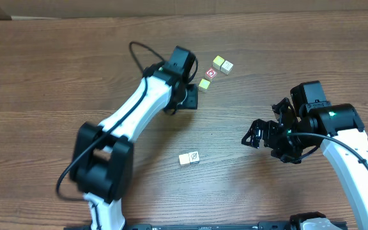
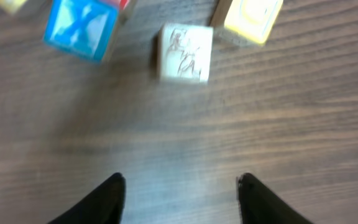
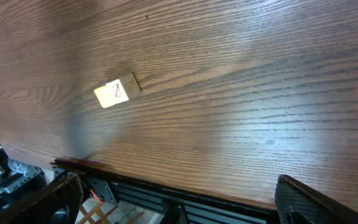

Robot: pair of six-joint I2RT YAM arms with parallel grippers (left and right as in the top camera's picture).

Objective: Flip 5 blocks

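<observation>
Five small blocks cluster at the back of the table: two cream ones, a red-faced one, a blue one and a pale one. Two more blocks lie side by side near the front. My left gripper sits just beside the cluster, open and holding nothing. In its wrist view a white block with black markings lies ahead of the open left gripper, between a blue block and a yellow-cream one. My right gripper stands wide open over bare table, with the pair of blocks far ahead of it.
The wooden table has its front edge right under the right gripper in that wrist view, with metal framing below it. The left arm stretches diagonally across the middle.
</observation>
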